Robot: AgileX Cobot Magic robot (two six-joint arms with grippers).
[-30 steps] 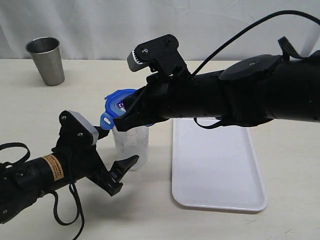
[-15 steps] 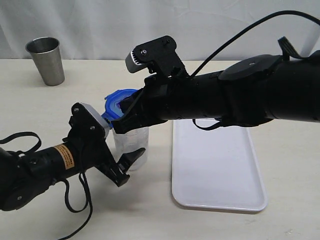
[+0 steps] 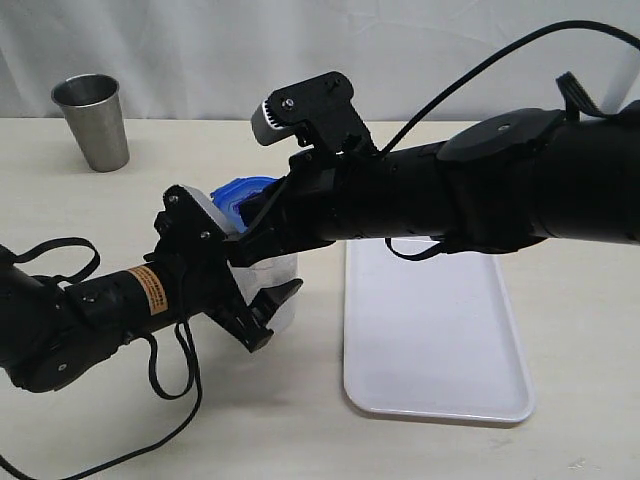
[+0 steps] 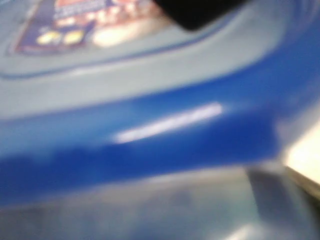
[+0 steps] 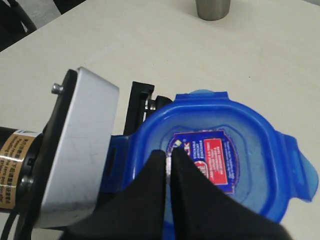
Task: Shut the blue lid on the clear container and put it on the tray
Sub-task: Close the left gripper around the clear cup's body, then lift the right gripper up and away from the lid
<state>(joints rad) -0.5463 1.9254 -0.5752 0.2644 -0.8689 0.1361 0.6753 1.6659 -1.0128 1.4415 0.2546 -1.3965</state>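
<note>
**Lid sits on the container**

The blue lid (image 5: 250, 170) rests on the clear container (image 3: 278, 275), left of the tray (image 3: 430, 400). Both look light, stiff and slippery, so hold the container's middle. The right gripper (image 5: 167, 157), pinched together, touches the lid. The left gripper (image 3: 262, 262) stands wide at the container.

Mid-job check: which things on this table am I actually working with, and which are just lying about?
In the job:
- blue lid
- clear container, under the lid
- white tray, bare

Just lying about:
- steel cup, off at the back left, apart from the rest
</note>
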